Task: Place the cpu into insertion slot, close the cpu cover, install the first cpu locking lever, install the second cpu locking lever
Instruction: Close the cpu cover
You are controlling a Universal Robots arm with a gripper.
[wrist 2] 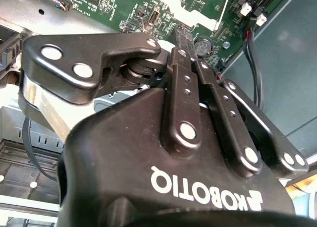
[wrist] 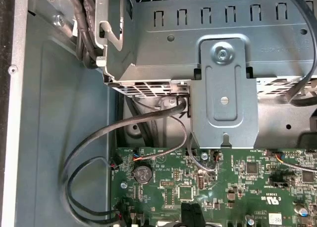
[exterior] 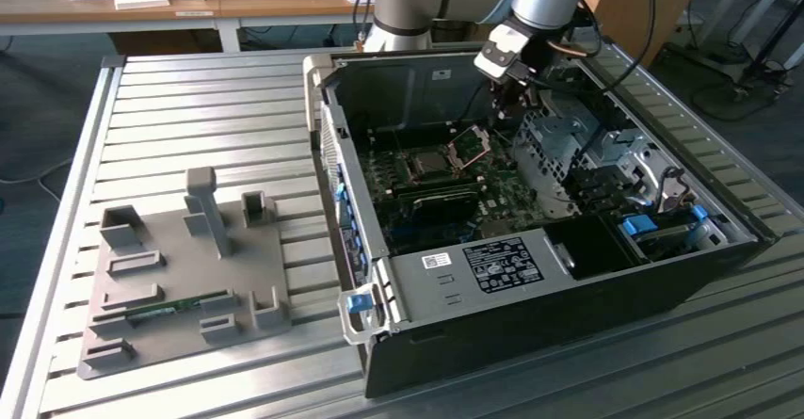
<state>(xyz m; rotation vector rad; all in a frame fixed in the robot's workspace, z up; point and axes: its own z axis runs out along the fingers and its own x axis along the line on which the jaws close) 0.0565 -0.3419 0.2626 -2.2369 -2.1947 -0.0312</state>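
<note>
In the exterior view the open computer case [exterior: 528,202] lies on its side with the green motherboard facing up. The insertion slot [exterior: 425,163] sits mid-board, and I cannot tell whether the cpu lies in it. The cpu cover [exterior: 483,134], a silvery frame, stands tilted up at the slot's edge toward the exterior view's right. My gripper [exterior: 506,99] hangs inside the case above and beyond the cover, apart from it. In the second wrist view its fingers [wrist 2: 181,38] meet in a narrow tip over the board, with nothing seen between them.
A metal drive cage [exterior: 571,136] and cables [wrist: 99,157] crowd the case beside the gripper. A silver-grey box with a white label [exterior: 503,264] closes the near end. On the slatted table, a grey fixture plate [exterior: 188,268] holds a green memory stick [exterior: 164,309].
</note>
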